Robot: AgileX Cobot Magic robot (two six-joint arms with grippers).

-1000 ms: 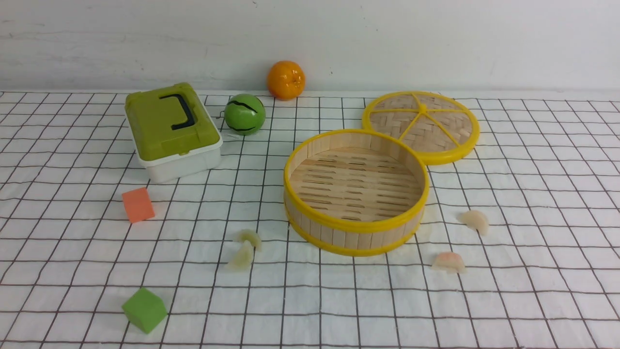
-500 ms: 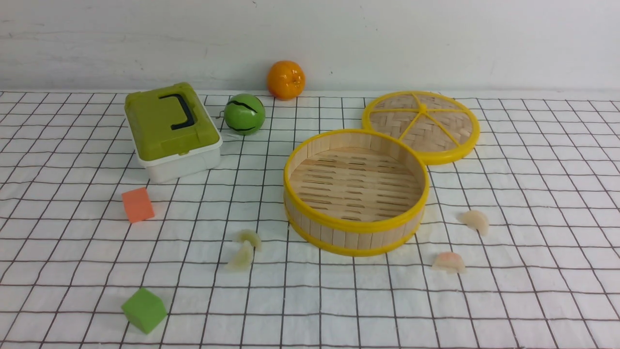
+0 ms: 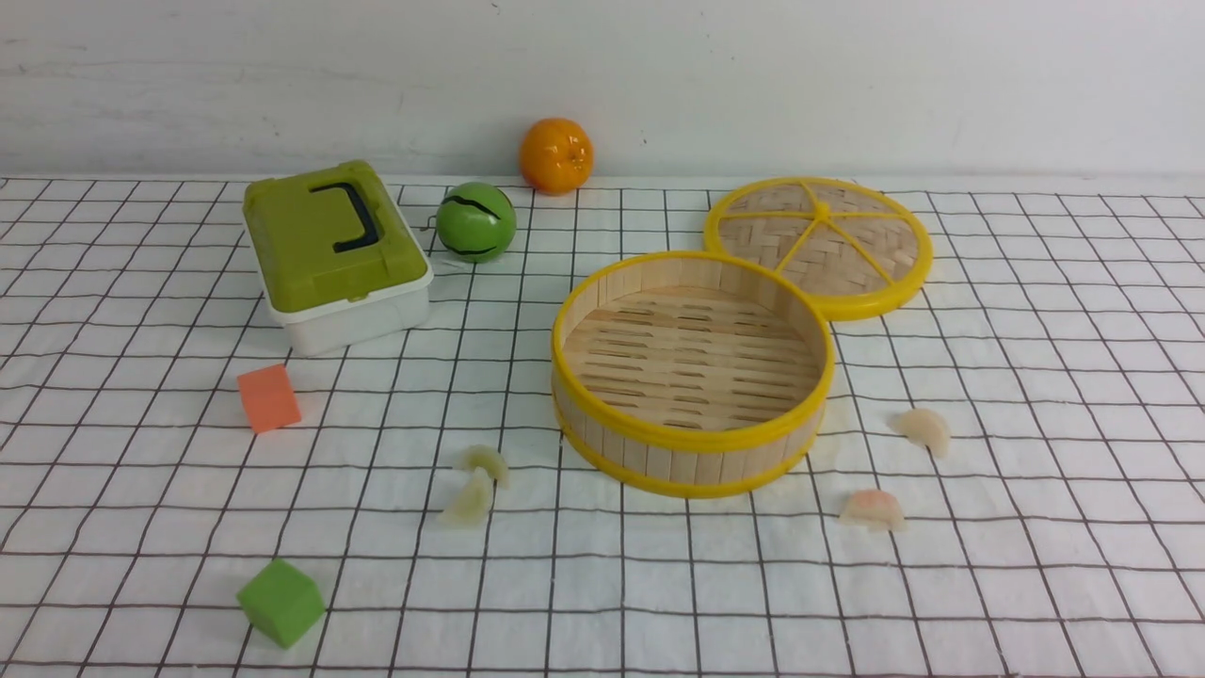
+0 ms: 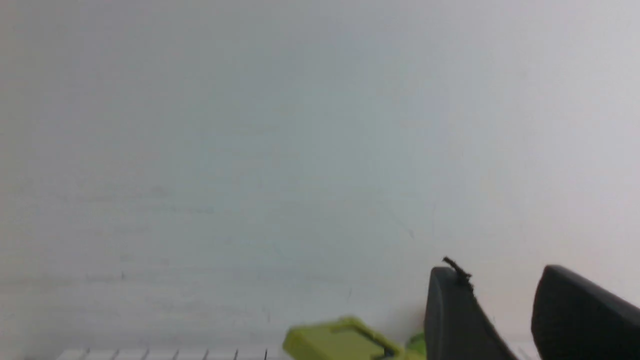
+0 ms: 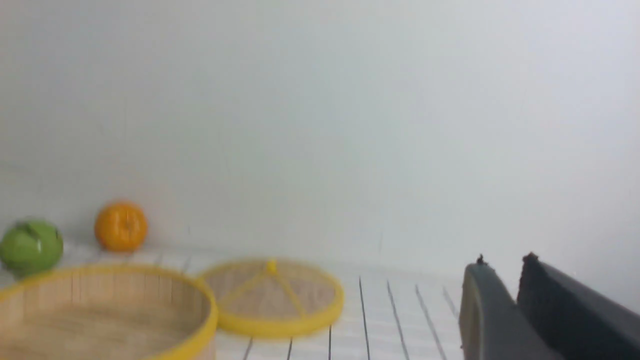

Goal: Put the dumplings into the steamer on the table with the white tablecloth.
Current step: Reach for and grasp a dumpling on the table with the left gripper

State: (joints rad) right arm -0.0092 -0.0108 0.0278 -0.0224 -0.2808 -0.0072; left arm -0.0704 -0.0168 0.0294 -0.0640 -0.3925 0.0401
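With the pick-up still to be made, the left gripper [image 4: 492, 272] stood parted and empty, two green-white dumplings [image 3: 477, 485] lay left of the bare steamer [image 3: 692, 447], two pinkish ones right, and the right gripper [image 5: 505, 260], slightly parted, empty, needed to open wider and descend

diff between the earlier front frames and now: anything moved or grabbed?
Nothing visibly changed in the front view. No object moved, and nothing was taken hold of or let go. The four dumplings still lie on the white tablecloth, outside the steamer. The woven lid, the lidded box and both blocks stayed put. The wrist views have no earlier frames to compare.
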